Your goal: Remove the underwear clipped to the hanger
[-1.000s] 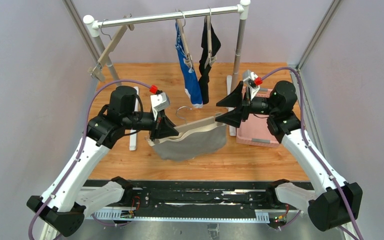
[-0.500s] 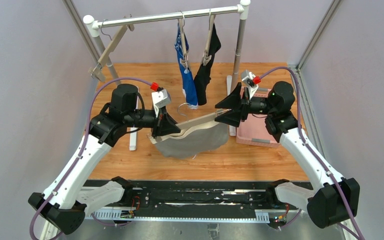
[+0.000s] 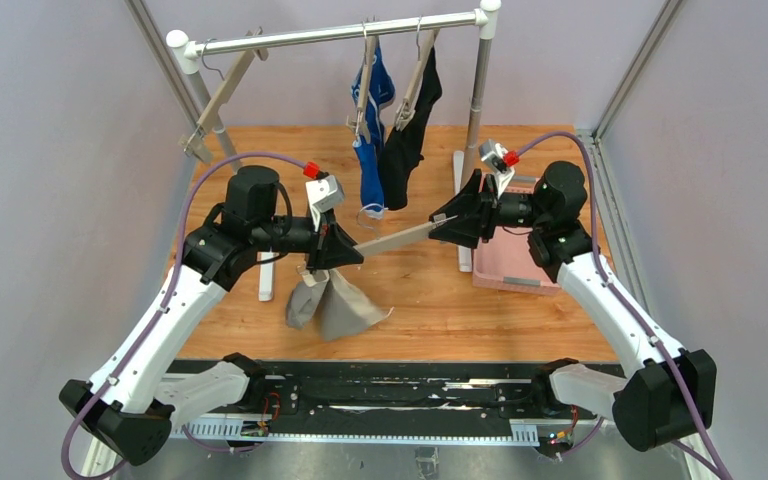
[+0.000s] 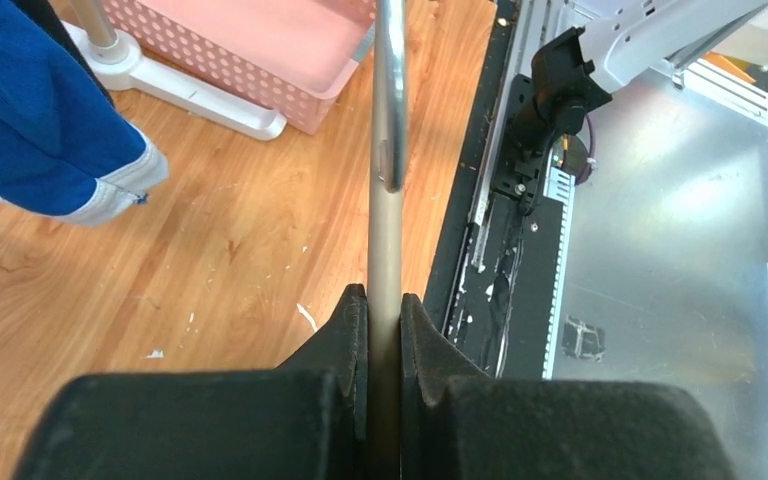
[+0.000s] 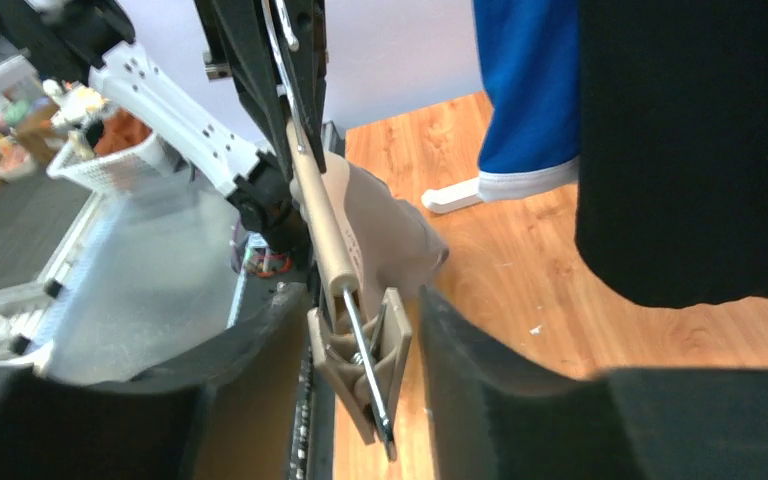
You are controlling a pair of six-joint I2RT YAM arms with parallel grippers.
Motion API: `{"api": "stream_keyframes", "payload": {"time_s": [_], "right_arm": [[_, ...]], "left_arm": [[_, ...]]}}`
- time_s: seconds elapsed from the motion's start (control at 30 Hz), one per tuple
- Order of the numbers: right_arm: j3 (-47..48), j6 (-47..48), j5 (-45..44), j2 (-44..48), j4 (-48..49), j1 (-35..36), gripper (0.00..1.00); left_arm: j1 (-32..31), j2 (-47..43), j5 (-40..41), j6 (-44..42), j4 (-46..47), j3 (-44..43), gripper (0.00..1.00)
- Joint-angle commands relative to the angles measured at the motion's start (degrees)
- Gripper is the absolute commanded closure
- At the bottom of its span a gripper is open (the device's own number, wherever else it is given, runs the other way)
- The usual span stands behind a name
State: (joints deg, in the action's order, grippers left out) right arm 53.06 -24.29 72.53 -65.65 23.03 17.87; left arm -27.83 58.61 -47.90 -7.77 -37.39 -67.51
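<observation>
The wooden hanger point(image 3: 390, 238) is held level between both arms. My left gripper point(image 3: 345, 252) is shut on its bar point(image 4: 385, 250) at the left end. The light grey underwear point(image 3: 325, 305) hangs bunched from that left end only, above the table, and shows behind the bar in the right wrist view point(image 5: 385, 230). My right gripper point(image 3: 442, 220) stands open around the hanger's right clip point(image 5: 360, 365), which holds no cloth. The blue underwear point(image 3: 370, 150) and the black underwear point(image 3: 405, 140) hang clipped to hangers on the rail.
A metal rack rail point(image 3: 340, 35) crosses the back, with an empty wooden hanger point(image 3: 215, 100) at its left. A pink basket point(image 3: 510, 265) sits beside the rack's right post, under my right arm. The black rail of the arm bases point(image 3: 380, 395) runs along the near edge.
The grey underwear has come off the right clip and dropped, now dangling from the left end. The hanger bar has stayed at about the same height. The blue and black underwear swing on the rail.
</observation>
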Motion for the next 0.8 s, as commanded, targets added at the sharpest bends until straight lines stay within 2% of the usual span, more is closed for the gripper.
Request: {"api": "stream_keyframes", "payload": {"time_s": [0.0, 0.03, 0.07, 0.27, 0.5, 0.6, 0.77], "right_arm": [[0.6, 1.1, -3.2, 1.0, -0.9, 0.1, 0.38], [0.8, 1.7, -3.9, 1.4, -1.8, 0.1, 0.29], [0.9, 2.4, -4.8, 1.9, -2.7, 0.1, 0.28], [-0.5, 4.8, -13.4, 7.5, -6.5, 0.1, 0.26], [-7.1, -2.6, -24.5, 15.7, -0.1, 0.4, 0.24], [-9.7, -4.5, -28.0, 18.4, 2.8, 1.3, 0.24], [-11.6, -5.1, -31.9, 19.7, 5.8, 3.3, 0.29]], "left_arm": [[-0.2, 0.0, -0.4, 0.8, 3.7, -0.4, 1.00], [-0.2, -0.1, -0.2, 0.9, 3.7, -0.6, 1.00], [-0.2, 0.0, -0.2, 0.9, 3.8, -0.9, 1.00], [-0.2, 0.0, 0.7, 1.9, 5.0, -2.7, 1.00], [-0.2, 0.3, 3.0, 6.1, 11.7, -3.6, 1.00], [-0.2, 0.6, 2.4, 9.1, 17.0, -3.1, 1.00], [-0.2, 0.5, 0.1, 19.2, 32.5, 0.2, 1.00]]}}
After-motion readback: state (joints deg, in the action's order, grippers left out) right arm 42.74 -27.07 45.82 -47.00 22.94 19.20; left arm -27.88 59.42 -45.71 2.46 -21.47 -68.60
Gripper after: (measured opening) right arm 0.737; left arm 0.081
